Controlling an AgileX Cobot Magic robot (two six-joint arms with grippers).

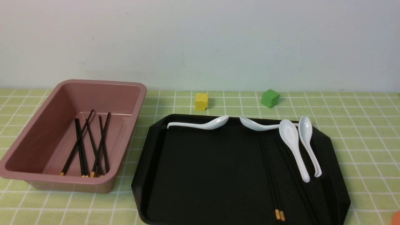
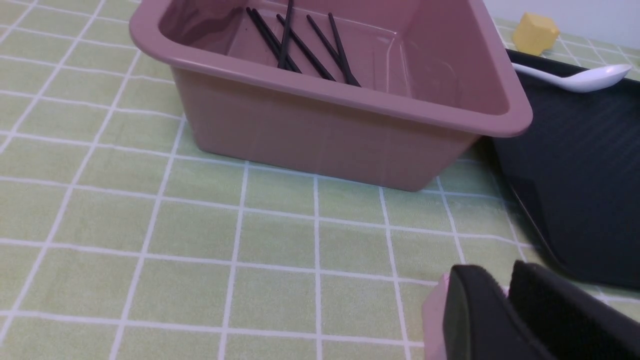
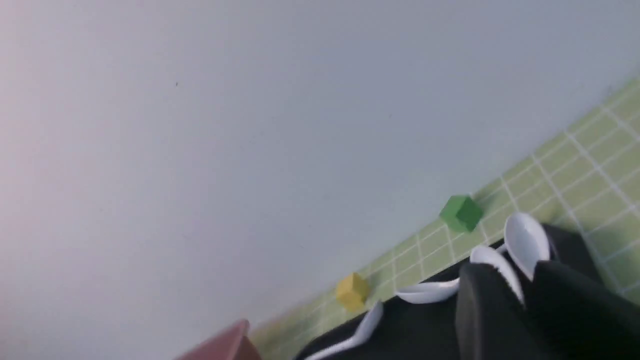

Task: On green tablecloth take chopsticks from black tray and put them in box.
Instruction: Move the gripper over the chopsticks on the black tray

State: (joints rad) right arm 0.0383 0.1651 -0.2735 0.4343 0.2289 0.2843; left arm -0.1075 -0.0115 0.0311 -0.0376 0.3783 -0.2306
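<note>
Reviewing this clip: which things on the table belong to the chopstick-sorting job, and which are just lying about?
Part of the job:
- green tablecloth
- black tray
- box
- chopsticks in the box
- chopsticks on the tray, not yet moved

Just lying about:
- white spoons, four, at the tray's far side
- yellow cube
- green cube

Yellow cube (image 1: 201, 101) sits just above the middle of the frame, green cube (image 1: 270, 98) off to its right, well apart. Below them are four white spoons: one (image 1: 200, 125) and another (image 1: 259, 125) lying sideways, two more (image 1: 293, 147) (image 1: 309, 140) side by side at right. Plain pale wall (image 1: 200, 40) behind.
</note>
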